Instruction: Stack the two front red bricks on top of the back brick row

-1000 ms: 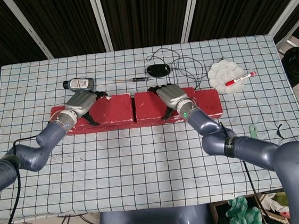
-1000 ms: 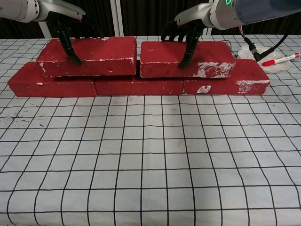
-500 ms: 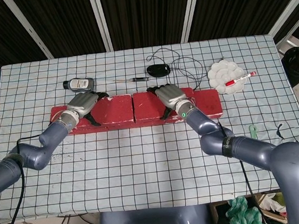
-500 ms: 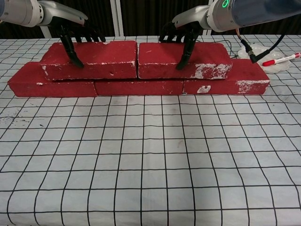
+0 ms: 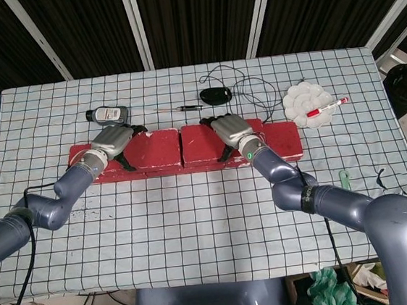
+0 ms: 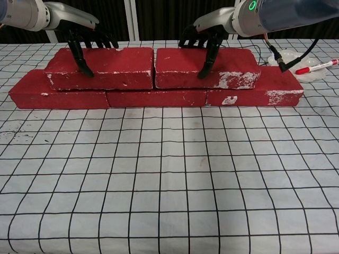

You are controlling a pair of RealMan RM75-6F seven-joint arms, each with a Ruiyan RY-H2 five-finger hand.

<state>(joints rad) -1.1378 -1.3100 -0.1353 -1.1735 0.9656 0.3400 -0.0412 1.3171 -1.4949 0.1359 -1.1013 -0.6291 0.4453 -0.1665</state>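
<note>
The left hand (image 6: 82, 45) spanned the left upper brick (image 6: 106, 67), thumb down its front face and the other fingers over the back edge, gripping it. The right hand (image 6: 204, 42) held the right upper brick (image 6: 206, 66) the same way. Both bricks lay flat on the back brick row (image 6: 153, 98), their inner ends touching or nearly so, toward the table's far edge. They looked heavy, stiff and rough, unlikely to slip but chalky at chipped corners; a grip across the short width near the middle seemed soundest. Behind the row lay a bottle (image 5: 108, 114), a black mouse (image 5: 215, 94) with its cable and a palette (image 5: 307, 102), so room to withdraw was best upward or toward the table's (image 6: 169, 185) open near edge.
</note>
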